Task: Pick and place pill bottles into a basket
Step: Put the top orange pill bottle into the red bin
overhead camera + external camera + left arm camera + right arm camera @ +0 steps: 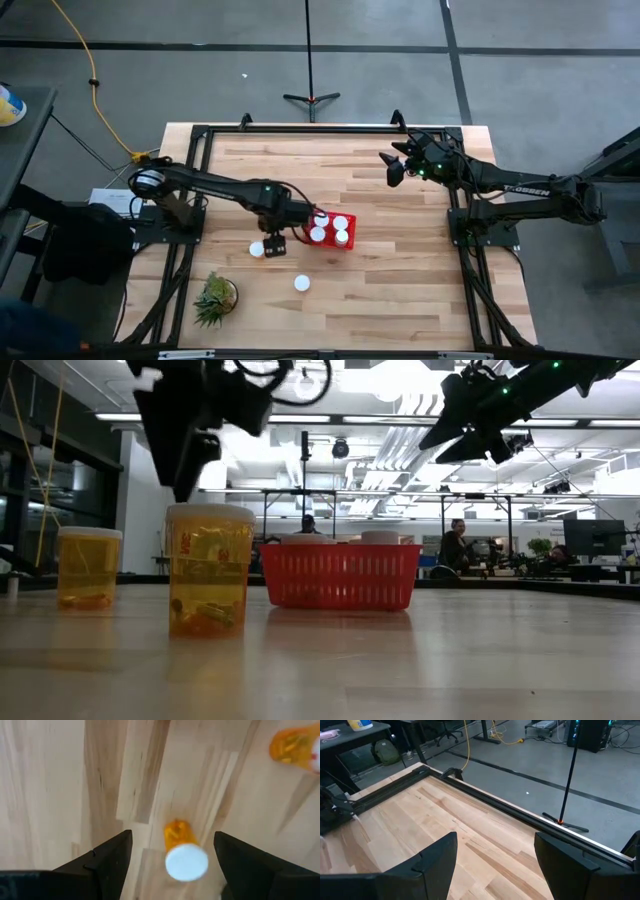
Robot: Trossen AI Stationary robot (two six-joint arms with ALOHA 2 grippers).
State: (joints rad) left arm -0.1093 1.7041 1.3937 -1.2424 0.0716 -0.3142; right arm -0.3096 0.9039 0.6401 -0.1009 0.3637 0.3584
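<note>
My left gripper (pixel 272 241) (pixel 172 840) is open and hangs above the table just left of the red basket (pixel 350 245). One pill bottle (pixel 186 862) (pixel 257 249) stands upright below it, showing between the spread fingers and untouched. A second bottle (pixel 302 283) (pixel 208 568) stands nearer the front edge. Several white-capped bottles (pixel 340 223) stand in the basket (pixel 340 575). My right gripper (pixel 392 165) (pixel 495 840) is open and empty, raised over the table's far right.
A small green plant (pixel 215 298) stands near the front left of the table. A black frame rail (pixel 485 802) runs along the table's far edge. Bare wood lies right of the basket and along the front.
</note>
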